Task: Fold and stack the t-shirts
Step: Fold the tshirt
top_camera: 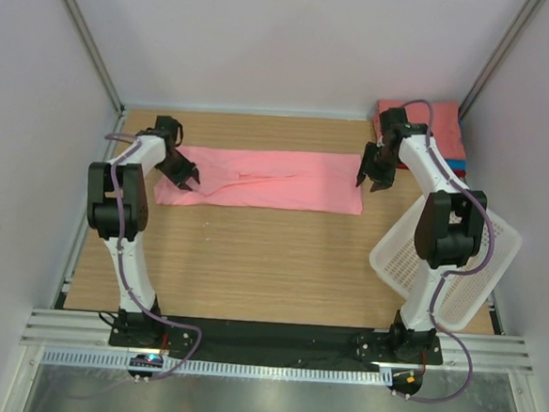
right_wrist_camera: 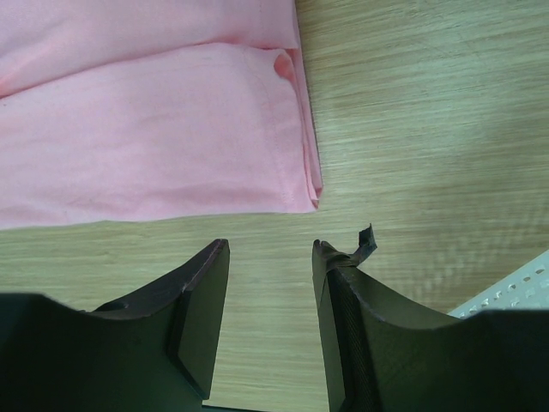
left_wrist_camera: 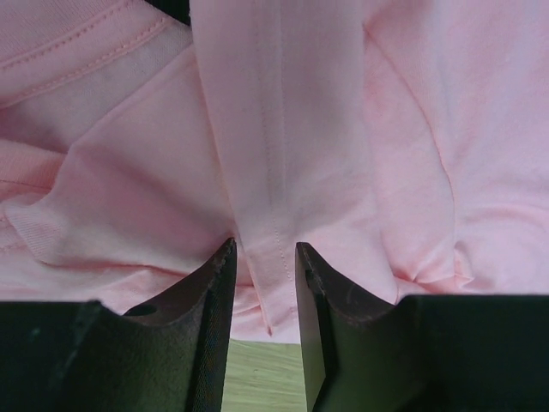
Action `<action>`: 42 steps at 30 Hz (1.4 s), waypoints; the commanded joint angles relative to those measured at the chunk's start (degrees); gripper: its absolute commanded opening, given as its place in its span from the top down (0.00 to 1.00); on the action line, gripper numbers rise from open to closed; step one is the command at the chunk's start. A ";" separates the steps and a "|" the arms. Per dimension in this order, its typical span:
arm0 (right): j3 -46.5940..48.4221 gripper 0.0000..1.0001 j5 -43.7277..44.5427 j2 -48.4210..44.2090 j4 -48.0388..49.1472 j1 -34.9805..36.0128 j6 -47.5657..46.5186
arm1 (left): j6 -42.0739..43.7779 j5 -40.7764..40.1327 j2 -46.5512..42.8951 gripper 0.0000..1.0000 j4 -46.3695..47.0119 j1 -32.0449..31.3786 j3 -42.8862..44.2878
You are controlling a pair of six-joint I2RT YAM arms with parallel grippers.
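Risk: left pincer (left_wrist_camera: 264, 249), part-open astride pink t-shirt (top_camera: 267, 179) hem, may pinch one layer only; right pincer (right_wrist_camera: 268, 249), open and empty, may miss corner.

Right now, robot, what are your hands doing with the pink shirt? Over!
Left gripper astride edge of salmon-pink cotton t-shirt, grip unclear. Right gripper open, empty, beside it. White plastic mesh basket apart, not blocking.

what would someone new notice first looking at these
A long pink t-shirt, folded into a strip, lies across the table, the left hand at its left end and the open right hand just off its right end. A stack of folded t-shirts sits in the far right corner, a white basket nearer.
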 commanded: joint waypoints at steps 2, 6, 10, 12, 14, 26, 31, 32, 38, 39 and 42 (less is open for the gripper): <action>1.43 0.50 0.58 -0.25 0.40 0.27 0.60 | -0.46 -2.21 -1.81 0.65 -0.84 -0.09 2.87; 1.95 0.50 0.67 -0.25 0.22 0.18 0.60 | -0.90 -1.59 -0.13 0.66 -0.93 -0.18 3.05; 2.04 0.50 1.29 -0.25 0.05 0.18 0.34 | -1.08 -1.76 0.57 0.68 -1.02 -0.36 3.05; 1.87 0.50 1.20 -0.25 0.14 0.18 0.34 | -1.43 -2.47 0.66 0.68 -1.37 -0.27 2.96; 1.78 0.50 1.20 -0.16 0.40 0.27 0.34 | -1.52 -3.08 0.75 0.68 -1.64 -0.27 2.87; 2.83 0.50 1.64 -0.16 -0.13 0.18 0.34 | -1.43 -3.35 2.59 1.00 -3.13 -0.27 7.09; 2.66 0.50 1.64 -0.16 0.05 0.18 0.34 | -0.82 -3.44 1.89 1.00 -2.95 -0.27 9.19; 2.66 0.50 1.55 -0.08 0.22 0.27 0.25 | -0.38 -3.35 1.98 1.00 -2.87 -1.92 9.46; 2.74 0.49 1.20 -0.16 0.31 0.18 0.42 | 0.76 -1.33 3.12 1.00 -1.37 -2.20 12.79; 2.92 0.50 1.11 -0.16 0.22 0.27 0.51 | 0.77 -2.28 3.82 1.00 -3.81 -2.29 13.76; 2.92 0.49 0.50 -0.08 0.22 0.18 0.60 | 0.85 -10.51 4.53 0.99 -12.16 -2.47 18.25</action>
